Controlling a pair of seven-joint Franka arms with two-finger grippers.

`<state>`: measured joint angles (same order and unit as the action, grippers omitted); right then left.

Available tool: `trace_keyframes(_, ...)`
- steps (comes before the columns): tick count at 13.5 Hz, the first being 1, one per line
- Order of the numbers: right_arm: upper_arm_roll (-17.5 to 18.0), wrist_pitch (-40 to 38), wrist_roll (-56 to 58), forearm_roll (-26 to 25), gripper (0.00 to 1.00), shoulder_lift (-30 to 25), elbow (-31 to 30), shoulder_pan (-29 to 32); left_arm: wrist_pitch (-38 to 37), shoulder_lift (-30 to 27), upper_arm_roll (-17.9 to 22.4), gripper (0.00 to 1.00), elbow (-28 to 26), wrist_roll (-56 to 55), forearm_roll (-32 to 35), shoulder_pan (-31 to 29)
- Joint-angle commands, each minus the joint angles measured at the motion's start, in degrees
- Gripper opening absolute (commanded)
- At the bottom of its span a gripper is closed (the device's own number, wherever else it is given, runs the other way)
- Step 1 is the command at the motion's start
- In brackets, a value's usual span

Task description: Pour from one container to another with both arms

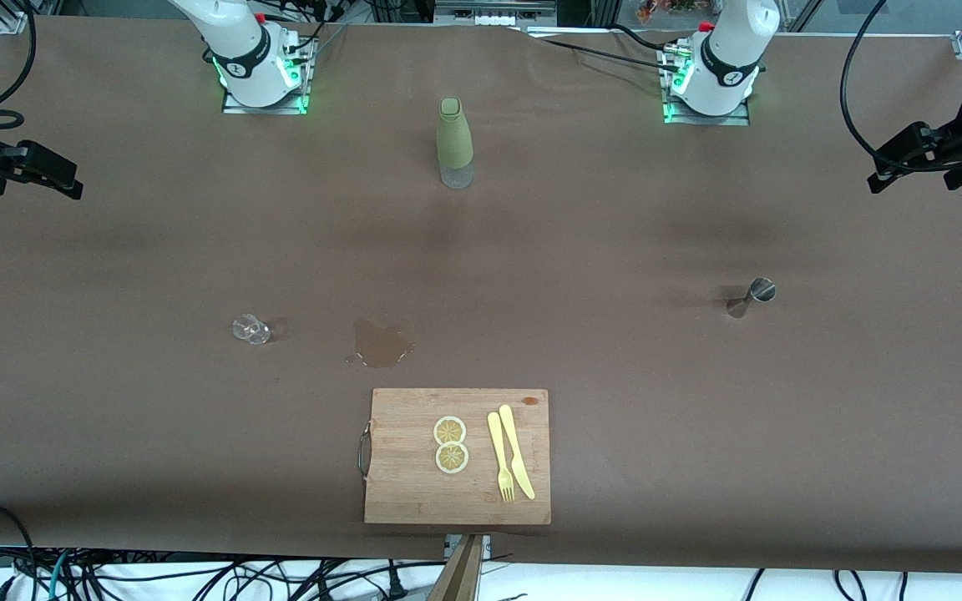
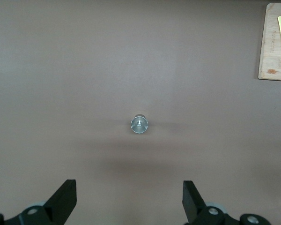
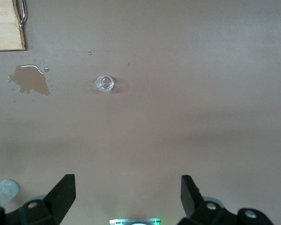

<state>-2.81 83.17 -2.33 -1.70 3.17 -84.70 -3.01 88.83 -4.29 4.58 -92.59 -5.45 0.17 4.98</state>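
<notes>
Jaws on both grippers stand wide apart and hold nothing. Nearest the front camera lies a wooden cutting board [image 1: 457, 492] with a metal handle; on it sit two lemon slices [image 1: 450, 444] and a yellow plastic fork [image 1: 499, 459] and knife [image 1: 516, 451] side by side. Just farther from the camera than the board, a small puddle [image 1: 379, 344] wets the brown table [image 1: 698, 434]. Beside the puddle, toward the right arm's end, stands the clear shot glass [image 1: 251, 330], upright and apart from the spill. Toward the left arm's end, well apart from the board, the steel jigger [image 1: 751, 298] stands on the table. Farther still, between the two arm bases, an olive-green bottle [image 1: 454, 142] stands upright. The left gripper [image 2: 130, 202] hangs high over the table with the jigger in its wrist view; the right gripper [image 3: 127, 199] hangs high over the table with the glass in its wrist view.
</notes>
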Motion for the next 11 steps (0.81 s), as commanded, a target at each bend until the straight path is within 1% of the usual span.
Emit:
trace_keyframes(1, 0.26, 0.07, -0.48, -0.58, 1.00, -0.01, 0.59, 0.29, -1.11, -0.18, -0.10, 1.00, 0.83, 0.26, -1.84, -0.59)
trace_keyframes(6, 0.26, 0.07, -0.40, -0.58, 1.00, -0.01, 0.59, 0.29, -0.85, -0.01, -0.01, 1.00, 1.01, 0.27, -2.37, -0.68)
trace_keyframes(11, 0.26, 0.07, -0.48, -0.58, 1.00, -0.01, 0.59, 0.29, -1.55, -0.01, -0.01, 1.00, 1.01, 0.18, -1.41, -0.32)
